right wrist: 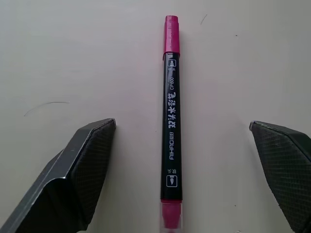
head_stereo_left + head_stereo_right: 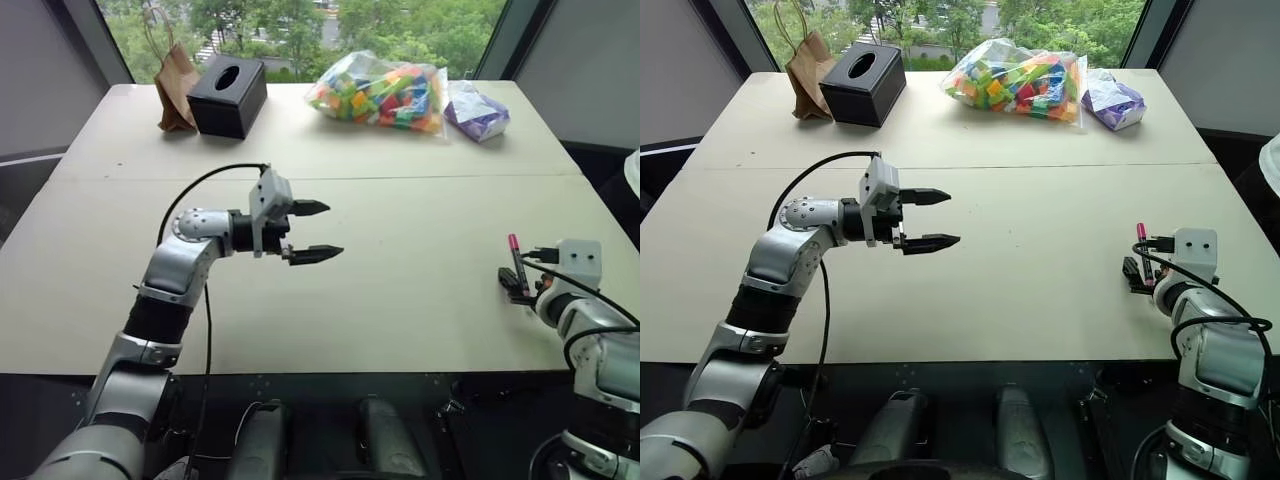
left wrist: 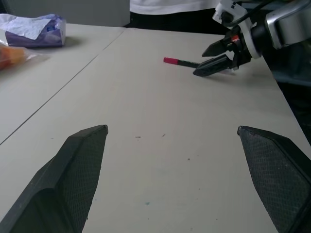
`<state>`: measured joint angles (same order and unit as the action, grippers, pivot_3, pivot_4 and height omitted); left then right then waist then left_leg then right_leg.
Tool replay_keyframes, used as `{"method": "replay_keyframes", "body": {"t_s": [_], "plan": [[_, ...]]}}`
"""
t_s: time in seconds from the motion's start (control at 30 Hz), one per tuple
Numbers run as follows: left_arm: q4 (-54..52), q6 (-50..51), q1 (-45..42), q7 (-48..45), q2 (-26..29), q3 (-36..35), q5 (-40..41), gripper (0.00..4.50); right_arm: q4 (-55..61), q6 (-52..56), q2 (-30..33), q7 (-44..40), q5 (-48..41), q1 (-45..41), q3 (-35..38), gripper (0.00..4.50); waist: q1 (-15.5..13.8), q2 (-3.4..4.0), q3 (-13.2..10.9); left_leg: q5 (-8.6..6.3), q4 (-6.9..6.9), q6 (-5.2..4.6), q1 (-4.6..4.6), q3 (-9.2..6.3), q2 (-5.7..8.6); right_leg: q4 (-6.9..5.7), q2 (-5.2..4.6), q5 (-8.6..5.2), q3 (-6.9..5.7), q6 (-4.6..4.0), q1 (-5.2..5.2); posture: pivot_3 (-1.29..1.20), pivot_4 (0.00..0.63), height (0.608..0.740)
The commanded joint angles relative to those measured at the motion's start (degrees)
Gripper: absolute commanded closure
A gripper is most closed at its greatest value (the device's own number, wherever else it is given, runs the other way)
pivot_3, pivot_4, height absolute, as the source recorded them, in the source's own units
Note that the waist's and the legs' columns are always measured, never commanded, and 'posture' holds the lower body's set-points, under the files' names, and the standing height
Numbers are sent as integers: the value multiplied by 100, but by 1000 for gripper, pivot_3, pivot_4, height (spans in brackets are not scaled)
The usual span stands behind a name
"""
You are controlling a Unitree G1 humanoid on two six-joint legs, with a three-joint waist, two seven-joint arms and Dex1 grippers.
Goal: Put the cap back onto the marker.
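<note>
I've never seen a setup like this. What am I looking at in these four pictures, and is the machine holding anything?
A two-armed robot stands at a table. Two pictures come from cameras in its head; the other two look out from each wrist, between that gripper's black fingers. The left gripper hovers open and empty. The right gripper is open, with the marker lying on the table between its fingers, the cap fitted on its far end. At the far edge sit a brown paper bag, a black tissue box, a bag of colourful blocks and a purple packet. Nothing is held.

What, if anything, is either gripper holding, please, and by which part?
Nothing: the capped marker lies on the table between the open right gripper's fingers; the left gripper is open, empty.
</note>
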<state>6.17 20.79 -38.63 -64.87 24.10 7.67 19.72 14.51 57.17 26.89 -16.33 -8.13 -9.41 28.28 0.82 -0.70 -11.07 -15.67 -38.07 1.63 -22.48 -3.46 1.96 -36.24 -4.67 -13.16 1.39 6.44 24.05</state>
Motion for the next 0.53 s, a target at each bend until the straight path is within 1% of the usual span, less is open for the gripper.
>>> {"method": "replay_keyframes", "body": {"t_s": [0.03, 0.1, 0.17, 0.23, 0.37, 0.53], "plan": [[-127, -91, -256, -104, -57, -35, 136, 0, 674, -3, 654, -202, -25, -77, -82, 18, -2, 4, -2, 0, 0, 0, 0, 0, 1, 0, -1, 0, 1, 0, 0, 0, 150, 740], [-9, -130, -354, -182, -80, -24, 123, 0, 1128, 228, 1115, -433, -138, -157, -175, 18, -7, 4, -2, 0, -1, 0, -1, 1, 2, 2, -1, 0, 2, 0, 0, 0, 150, 740], [161, -206, -454, -252, -111, -7, 82, 0, 1656, 592, 1673, -882, -426, -100, -218, 18, -8, 5, -1, 0, -1, 0, 0, -1, 1, 3, 0, -1, 0, 1, -2, 0, 150, 740], [332, -300, -532, -306, -154, 15, 43, 0, 2218, 1044, 2202, -1397, -836, 79, -89, 18, -10, 2, 1, 0, 0, 0, 0, -4, 0, 6, 2, -2, -4, 1, -5, 0, 150, 740], [684, -495, -651, -482, -254, 94, -8, 0, 3094, 1731, 3169, -2341, -1448, 571, 551, 18, -24, 0, -1, -2, 0, -3, -1, -7, -2, 14, 2, -3, -10, 2, -13, 0, 150, 740], [1161, -801, -828, -664, -465, 199, -95, 0, 3598, 2441, 3994, -3180, -1874, 797, 1580, 18, -43, -1, -1, -2, -8, -4, 0, -5, 0, 21, -2, -3, -10, 3, -22, 0, 150, 740]]}}
